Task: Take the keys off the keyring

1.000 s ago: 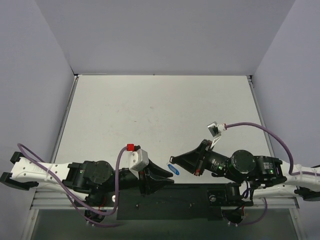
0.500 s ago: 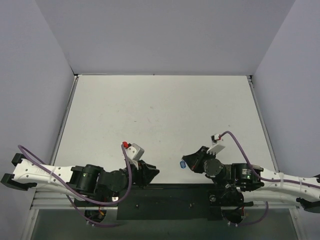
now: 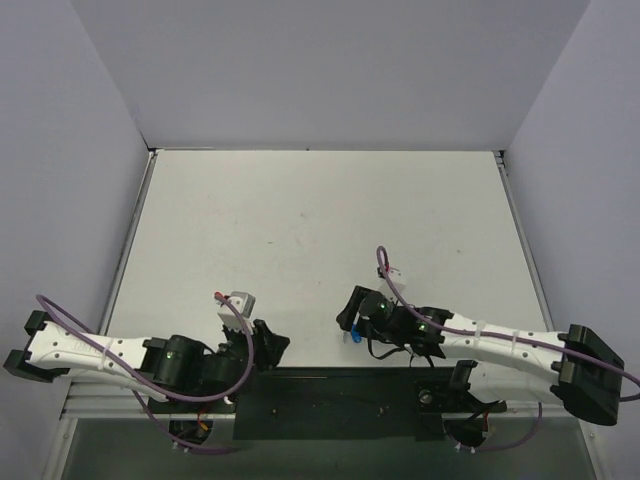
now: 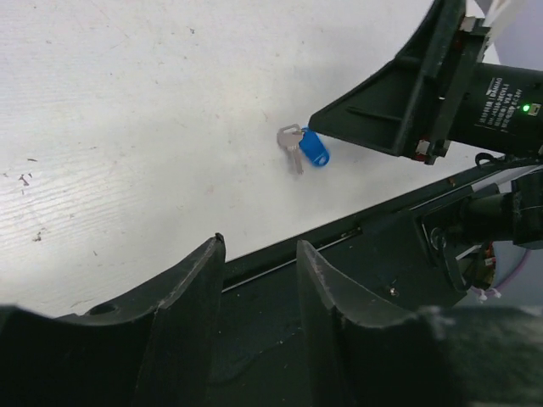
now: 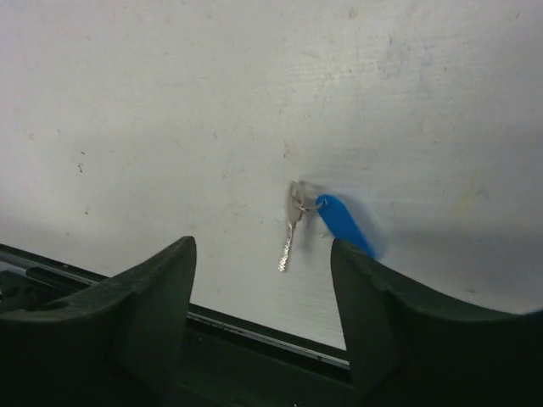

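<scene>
The keyring (image 5: pixel 303 203) lies on the white table near its front edge, with its blue tag (image 5: pixel 344 222) (image 4: pixel 314 151) (image 3: pixel 352 338) and one small silvery key (image 5: pixel 288 242) (image 4: pixel 293 155) still on it. It looks blurred in the right wrist view. My right gripper (image 5: pixel 261 246) (image 3: pixel 347 320) hovers just over it, open, with nothing between its fingers (image 4: pixel 382 110). My left gripper (image 4: pixel 261 246) (image 3: pixel 272 345) stands open and empty to the left of the keyring, over the table's front edge.
A black base plate (image 3: pixel 340 395) runs along the near edge under both grippers. Purple cables (image 3: pixel 240 320) loop over each wrist. Grey walls close off the table (image 3: pixel 300 220) at the left, back and right.
My right gripper has opened and let go of the blue tag, and the keyring now lies on the table. The left gripper has drawn back left and opened wider. The right arm has stretched out low.
</scene>
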`<state>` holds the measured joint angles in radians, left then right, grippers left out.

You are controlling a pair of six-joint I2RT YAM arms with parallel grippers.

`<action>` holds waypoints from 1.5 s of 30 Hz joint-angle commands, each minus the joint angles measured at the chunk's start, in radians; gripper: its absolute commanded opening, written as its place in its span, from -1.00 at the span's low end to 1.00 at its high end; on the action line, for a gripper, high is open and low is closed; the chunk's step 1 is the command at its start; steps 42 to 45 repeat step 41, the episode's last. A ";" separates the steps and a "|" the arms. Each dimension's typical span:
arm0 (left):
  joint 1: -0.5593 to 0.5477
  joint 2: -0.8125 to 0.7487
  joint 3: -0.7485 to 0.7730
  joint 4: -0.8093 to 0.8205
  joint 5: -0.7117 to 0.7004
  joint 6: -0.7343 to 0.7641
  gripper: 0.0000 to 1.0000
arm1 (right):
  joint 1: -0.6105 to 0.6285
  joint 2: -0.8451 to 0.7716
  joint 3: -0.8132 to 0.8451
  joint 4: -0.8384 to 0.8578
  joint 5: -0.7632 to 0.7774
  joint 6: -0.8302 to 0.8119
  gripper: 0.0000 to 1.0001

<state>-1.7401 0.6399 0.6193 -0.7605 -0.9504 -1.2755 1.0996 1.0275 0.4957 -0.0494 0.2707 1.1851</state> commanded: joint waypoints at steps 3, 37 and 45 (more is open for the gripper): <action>0.002 0.144 0.074 -0.017 -0.014 0.022 0.21 | -0.017 0.181 0.090 0.095 -0.103 -0.093 0.44; 0.040 0.302 0.017 0.061 0.029 -0.007 0.45 | -0.024 -0.207 -0.256 0.290 0.074 -0.038 1.00; 0.040 0.307 0.011 0.075 0.022 -0.002 0.45 | -0.024 -0.228 -0.267 0.286 0.082 -0.051 1.00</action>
